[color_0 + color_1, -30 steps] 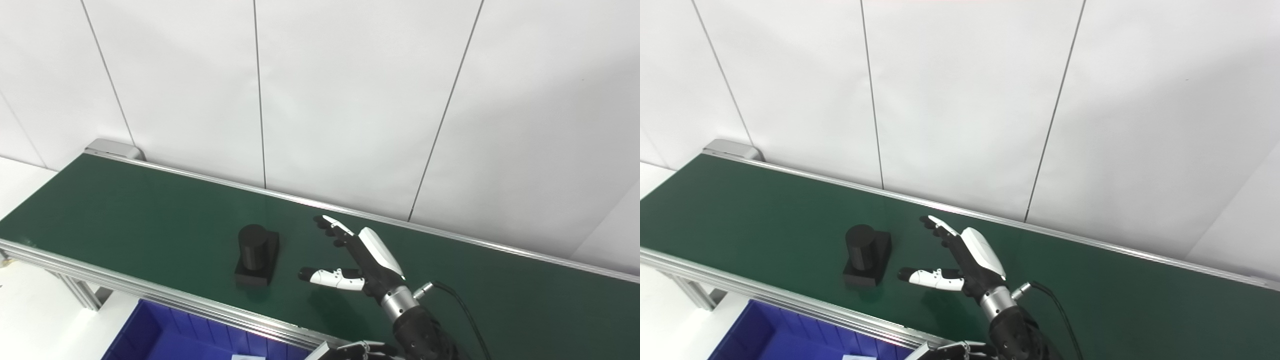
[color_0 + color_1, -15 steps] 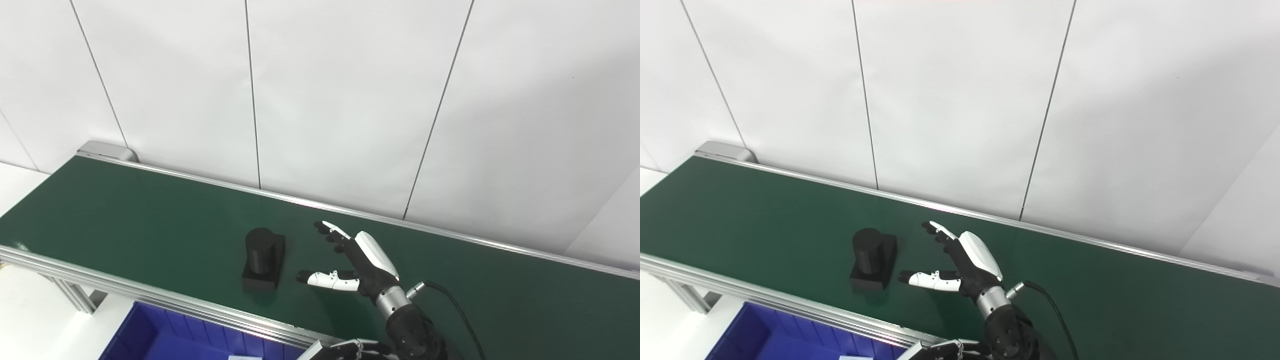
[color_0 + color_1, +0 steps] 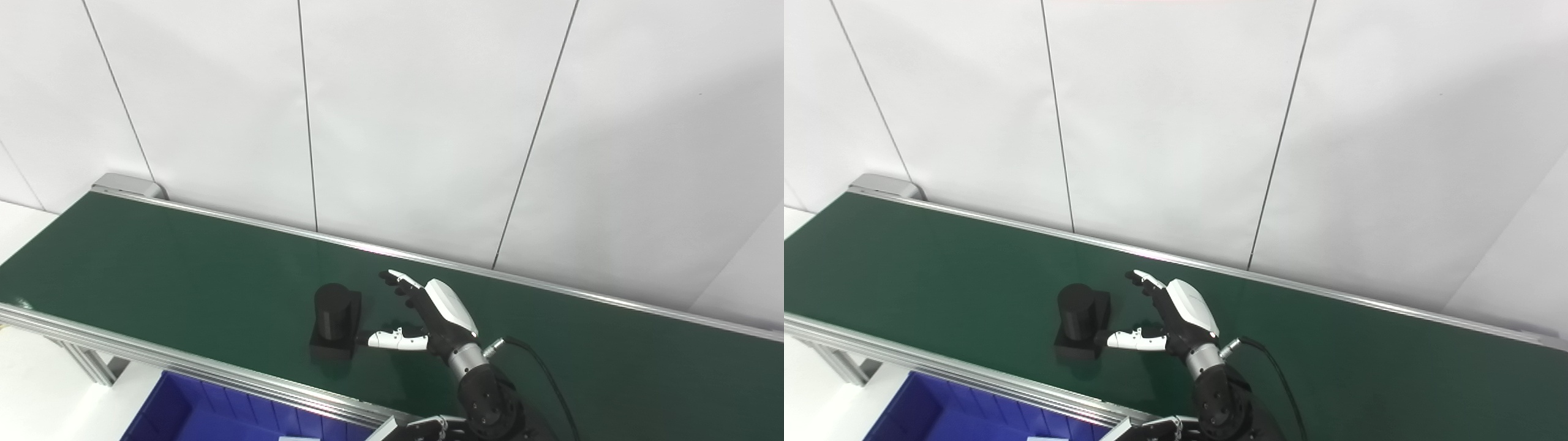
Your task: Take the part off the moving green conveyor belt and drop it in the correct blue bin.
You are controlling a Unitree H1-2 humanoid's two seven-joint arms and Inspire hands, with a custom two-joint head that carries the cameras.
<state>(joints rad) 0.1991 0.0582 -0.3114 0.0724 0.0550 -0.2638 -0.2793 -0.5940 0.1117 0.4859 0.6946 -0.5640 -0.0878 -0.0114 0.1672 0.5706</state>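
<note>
Left eye view shows the white panelled wall (image 3: 429, 122) filling the upper half, with thin dark seams running down it. Below it the green belt (image 3: 153, 269) crosses the picture from upper left to lower right, edged by a silver rail (image 3: 184, 367) on the near side and another along the wall side. Under the near rail, at the bottom left, the blue bin (image 3: 184, 416) shows only its upper corner and ribbed inner wall. On the belt, about mid-width and closer to the near rail, sits the black part (image 3: 334, 321): an upright cylinder standing on a flat rectangular base. The right hand (image 3: 429, 312) reaches over the belt just to the right of the part, spread and holding nothing, fingers (image 3: 398, 283) pointing up-left past the part's far side and the white thumb (image 3: 389, 340) stretched toward the base, its tip at or just short of the base edge; contact cannot be told. A black cable (image 3: 539, 373) runs from its wrist. Only a sliver of the left hand (image 3: 429, 425) shows at the bottom edge, its state not readable.
</note>
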